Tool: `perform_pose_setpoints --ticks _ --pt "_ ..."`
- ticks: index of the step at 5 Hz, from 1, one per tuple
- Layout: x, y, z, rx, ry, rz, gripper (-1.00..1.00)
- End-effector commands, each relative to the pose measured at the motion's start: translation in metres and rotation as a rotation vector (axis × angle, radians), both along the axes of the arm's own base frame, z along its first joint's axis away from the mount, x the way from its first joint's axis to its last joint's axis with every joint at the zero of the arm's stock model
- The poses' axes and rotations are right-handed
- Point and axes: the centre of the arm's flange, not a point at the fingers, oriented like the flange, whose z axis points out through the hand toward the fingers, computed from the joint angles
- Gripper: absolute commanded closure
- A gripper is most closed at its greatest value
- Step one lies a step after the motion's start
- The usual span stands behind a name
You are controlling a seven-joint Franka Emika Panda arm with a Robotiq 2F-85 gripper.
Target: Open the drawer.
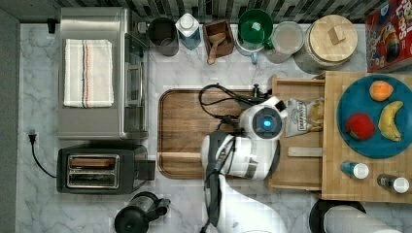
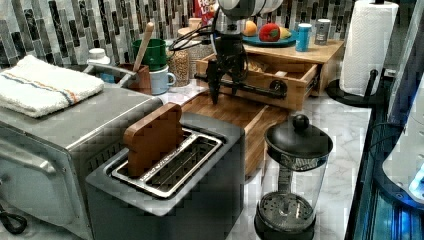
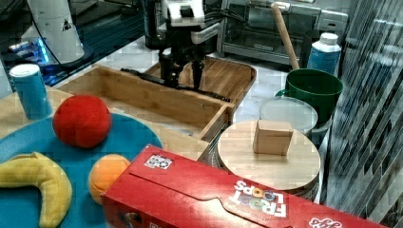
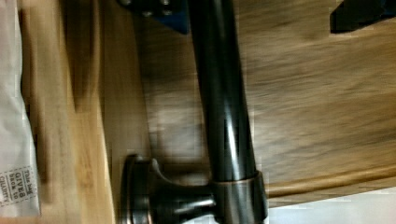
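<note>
Marble counter (image 1: 189,204) carries a butcher-block-topped wooden unit (image 1: 340,187) on the top view's right, beside a dark walnut tray (image 1: 182,126). From it the wide, shallow light-wood drawer (image 1: 296,167) stands pulled out toward the tray, a snack bag (image 1: 303,116) inside. The black gripper (image 2: 226,90) hangs over the drawer's long black bar handle (image 2: 260,89), fingers apart on either side of the bar.

Light matt wood drawer (image 2: 260,75), glossy dark metal handle (image 4: 224,116)
</note>
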Motion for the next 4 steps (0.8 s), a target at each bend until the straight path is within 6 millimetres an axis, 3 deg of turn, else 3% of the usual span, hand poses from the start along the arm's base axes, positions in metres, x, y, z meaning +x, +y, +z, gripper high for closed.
perform_pose_setpoints --ticks 1,4 --pt "-0.0010 0.1603 0.0193 0.045 -0.013 0.050 -1.00" --pt "0.0018 0.1684 0.0196 0.038 -0.021 0.034 -1.00"
